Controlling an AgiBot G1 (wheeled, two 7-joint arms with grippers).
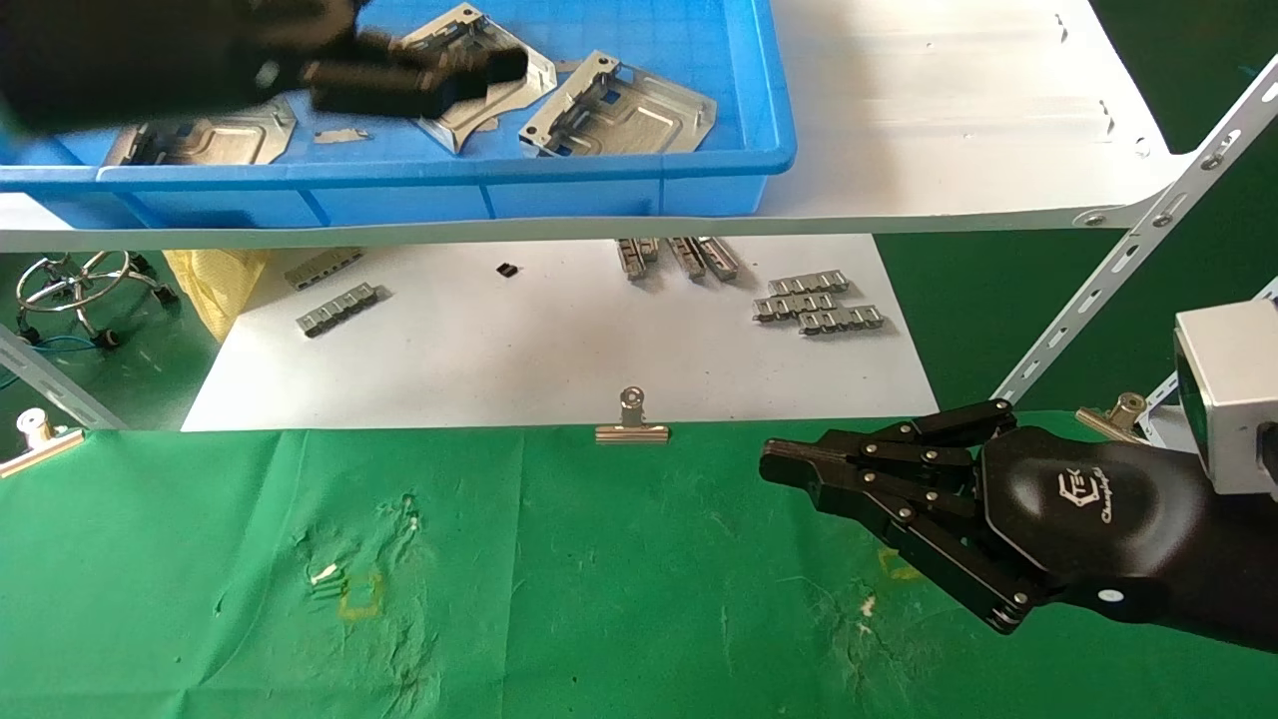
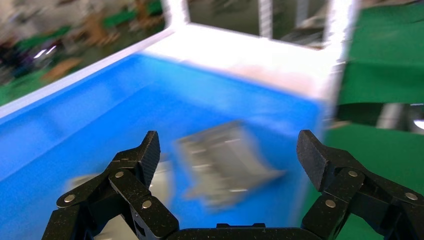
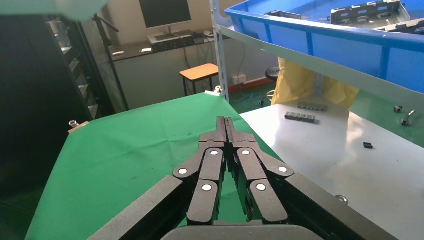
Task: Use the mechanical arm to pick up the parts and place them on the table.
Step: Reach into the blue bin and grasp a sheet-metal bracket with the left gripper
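Three silvery parts lie in a blue bin [image 1: 399, 175] on the upper shelf: one at the right [image 1: 624, 112], one in the middle [image 1: 469, 125] partly behind my left gripper, one at the left [image 1: 205, 140]. My left gripper [image 1: 487, 85] hovers over the bin, open, with nothing held. In the left wrist view a blurred part [image 2: 225, 172] lies below the wide-spread left gripper [image 2: 229, 150]. My right gripper [image 1: 774, 464] is parked high over the green table [image 1: 599, 579] at the right, shut and empty; the right wrist view shows the right gripper [image 3: 225, 122] with its jaws pressed together above the table [image 3: 125, 145].
The bin stands on a white shelf board [image 1: 949, 100] with slotted metal uprights [image 1: 1138, 230]. Beyond the table lies a white sheet [image 1: 499, 369] with small ridged metal strips [image 1: 819, 305]. A binder clip [image 1: 632, 424] holds the cloth's far edge.
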